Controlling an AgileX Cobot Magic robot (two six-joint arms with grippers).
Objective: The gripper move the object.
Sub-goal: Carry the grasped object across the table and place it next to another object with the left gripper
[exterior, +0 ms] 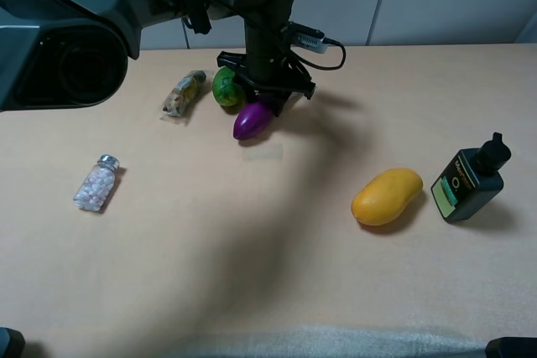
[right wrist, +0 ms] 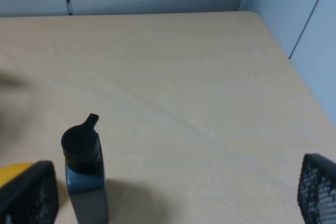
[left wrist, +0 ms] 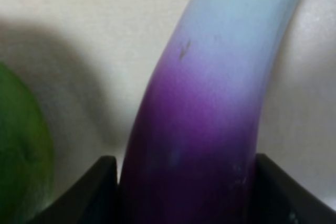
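Far left: a small jar of pale pills on its side, with a wrapped snack packet further back. Neither concerns you.

Next is the lime, just beside the eggplant, left of centre toward the back of the table. The eggplant is not lifted.

Your left gripper stands over it. The wrist view shows both fingers pressed against the dark purple section, pinching it.

Judgement: a plastic toy, probably light and stiff, with glossy skin that is likely slippery. It is curved, so expect it to swivel if held off-centre. Keep to the purple body and avoid the pale neck.

Further right: mango and black bottle, well apart from the eggplant.

Right gripper: spread wide, holding nothing.
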